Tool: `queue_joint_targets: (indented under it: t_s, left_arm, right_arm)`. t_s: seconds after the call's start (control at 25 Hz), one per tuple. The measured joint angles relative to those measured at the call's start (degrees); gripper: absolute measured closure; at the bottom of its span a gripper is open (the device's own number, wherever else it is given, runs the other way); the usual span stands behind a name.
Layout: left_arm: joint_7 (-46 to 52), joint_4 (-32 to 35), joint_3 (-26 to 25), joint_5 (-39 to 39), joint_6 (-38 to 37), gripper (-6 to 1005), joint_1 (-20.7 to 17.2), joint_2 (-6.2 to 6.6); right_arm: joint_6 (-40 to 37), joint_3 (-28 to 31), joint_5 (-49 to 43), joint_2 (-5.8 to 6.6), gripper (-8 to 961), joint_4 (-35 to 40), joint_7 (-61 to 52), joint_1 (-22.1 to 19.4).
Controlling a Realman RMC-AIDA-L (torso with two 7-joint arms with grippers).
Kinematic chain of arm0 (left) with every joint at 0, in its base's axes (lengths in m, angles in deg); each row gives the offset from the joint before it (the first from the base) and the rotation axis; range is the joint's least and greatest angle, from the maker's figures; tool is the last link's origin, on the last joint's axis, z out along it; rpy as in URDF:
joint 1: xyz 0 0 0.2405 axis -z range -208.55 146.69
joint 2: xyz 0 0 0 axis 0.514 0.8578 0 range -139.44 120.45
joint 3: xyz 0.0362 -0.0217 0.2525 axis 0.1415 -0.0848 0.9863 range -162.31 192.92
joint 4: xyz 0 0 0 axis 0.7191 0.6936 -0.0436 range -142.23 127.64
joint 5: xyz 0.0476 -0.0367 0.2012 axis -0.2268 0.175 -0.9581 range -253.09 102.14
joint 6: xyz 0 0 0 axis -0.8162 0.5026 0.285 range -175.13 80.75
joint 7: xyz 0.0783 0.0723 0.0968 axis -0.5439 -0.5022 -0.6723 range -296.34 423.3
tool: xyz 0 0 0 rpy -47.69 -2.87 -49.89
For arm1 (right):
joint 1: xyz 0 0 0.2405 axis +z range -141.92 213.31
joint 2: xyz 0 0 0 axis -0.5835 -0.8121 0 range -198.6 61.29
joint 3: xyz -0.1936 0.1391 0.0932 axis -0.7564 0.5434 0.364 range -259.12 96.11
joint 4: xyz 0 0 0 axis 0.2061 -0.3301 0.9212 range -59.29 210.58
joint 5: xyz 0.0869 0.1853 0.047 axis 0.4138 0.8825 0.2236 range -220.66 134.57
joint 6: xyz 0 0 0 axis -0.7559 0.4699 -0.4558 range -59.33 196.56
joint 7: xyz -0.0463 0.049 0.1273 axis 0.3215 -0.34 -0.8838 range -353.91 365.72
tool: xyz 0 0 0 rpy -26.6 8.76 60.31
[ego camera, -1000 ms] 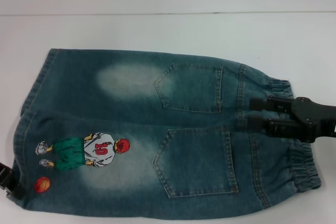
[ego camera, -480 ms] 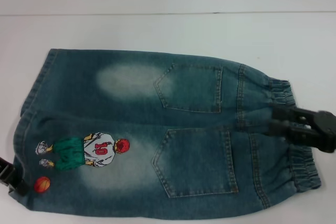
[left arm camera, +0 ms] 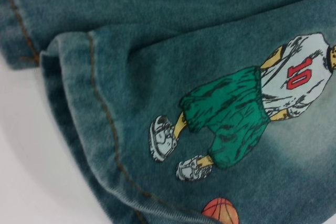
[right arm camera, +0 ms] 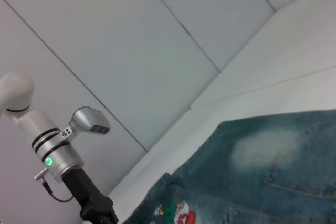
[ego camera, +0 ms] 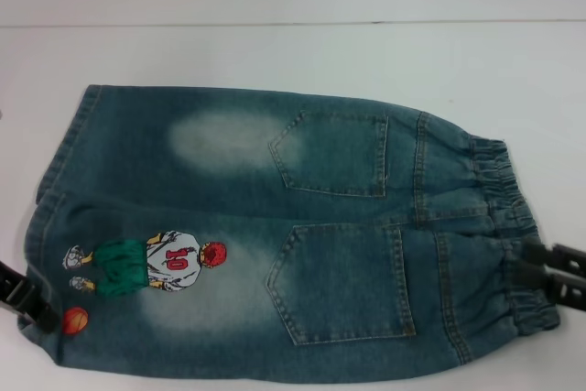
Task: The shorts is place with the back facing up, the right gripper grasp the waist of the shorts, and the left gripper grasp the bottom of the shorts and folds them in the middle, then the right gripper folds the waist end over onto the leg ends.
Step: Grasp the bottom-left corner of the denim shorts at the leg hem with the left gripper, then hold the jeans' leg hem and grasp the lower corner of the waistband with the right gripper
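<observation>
White surface (ego camera: 275, 52) spreads under everything, meeting a pale wall at the far side. Blue faded denim shorts (ego camera: 275, 226) lie flat on it, back up, stretched across the robot's front with the puckered waist (ego camera: 504, 226) toward its right and the hems (ego camera: 50, 190) toward its left. Two pointed pockets (ego camera: 343, 281) sit side by side just inside the waist, and pale bleached patches mark each leg. On the nearer leg a cartoon player (ego camera: 146, 265) in a white shirt numbered 10 and green shorts lies sideways, with an orange basketball (ego camera: 75, 320) just beside the hem; the left wrist view shows the same print close up, with the stitched hem edge slightly lifted from the surface. At the waist, the right gripper (ego camera: 548, 274) sits at the elastic band on the nearer half, its black fingers (ego camera: 531, 272) above the fabric edge; its jaws are open, not closed on the cloth. At the opposite end the left gripper (ego camera: 27, 299) sits at the nearer hem corner, beside the basketball, partly cut off by the view's edge, and its jaws are closed, most likely on the cloth.
</observation>
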Motion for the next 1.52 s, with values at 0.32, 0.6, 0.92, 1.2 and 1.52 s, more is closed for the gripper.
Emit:
queue_joint_targets:
  t_s: [0.32, 0.6, 0.92, 1.2, 1.52]
  left_arm:
    - [0.01, 0.04, -0.01, 0.1, 0.58, 948, 0.93, -0.58]
    - [0.21, 0.04, -0.01, 0.1, 0.64, 947, 1.06, -0.95]
    - [0.28, 0.04, -0.01, -0.02, 0.63, 947, 1.06, -1.1]
    - [0.4, 0.03, -0.01, -0.32, 0.6, 947, 1.06, -1.35]
    - [0.41, 0.07, -0.01, -0.36, 0.63, 948, 1.07, -1.33]
  right_arm:
    - [0.61, 1.48, -0.73, 0.9, 234, -0.07, -1.07, -4.37]
    - [1.89, 3.79, -2.76, 1.83, 239, -0.23, -1.82, -6.26]
    - [3.78, 6.38, -5.99, 1.9, 245, 0.03, -3.04, -6.31]
    - [5.43, 6.42, -7.53, 1.9, 250, -0.08, -3.64, -5.83]
    - [6.56, 6.28, -7.59, 1.91, 256, -0.01, -4.35, -5.27]
